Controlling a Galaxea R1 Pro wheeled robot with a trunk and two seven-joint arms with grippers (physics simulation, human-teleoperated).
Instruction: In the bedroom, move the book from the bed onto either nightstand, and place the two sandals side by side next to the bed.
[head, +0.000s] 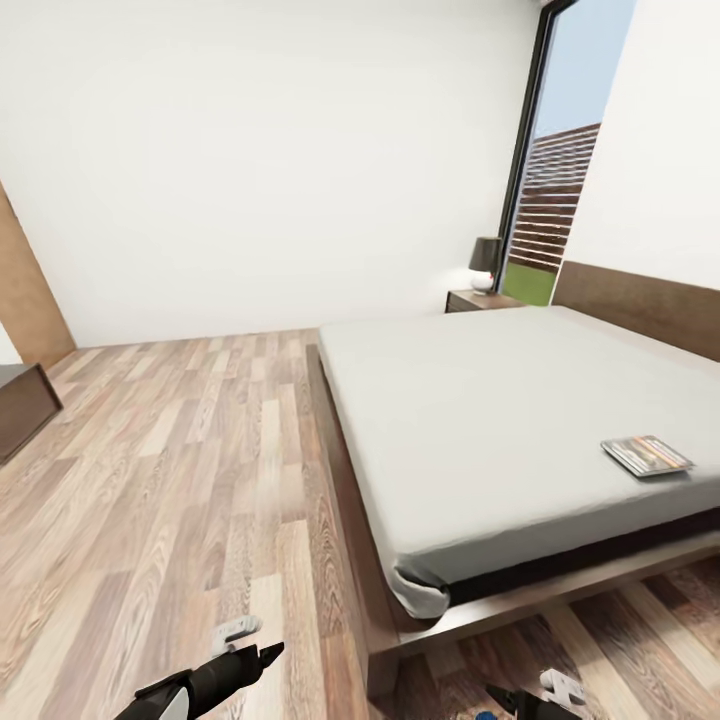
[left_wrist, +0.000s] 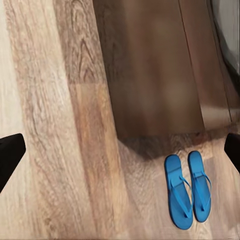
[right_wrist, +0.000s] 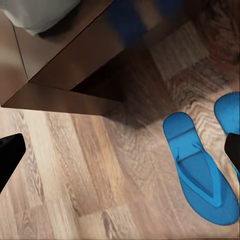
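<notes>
On the wood floor (left_wrist: 60, 125), two sandals (left_wrist: 188, 189) lie parallel beside the bed (head: 480, 420).

Even, bright, flat light fills the room, and daylight shows through the window (head: 560, 160) at the far right. The head view keeps straight lines straight toward its edges. A soft dark shadow lies under the bed's base (left_wrist: 155, 75) beside the sandals (left_wrist: 189, 189). Both wrist views are softly blurred.

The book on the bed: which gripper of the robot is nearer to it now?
Right. The right gripper hangs low before the bed's foot, on the book's side. The left gripper is over the floor, farther off beyond the bed corner.
</notes>
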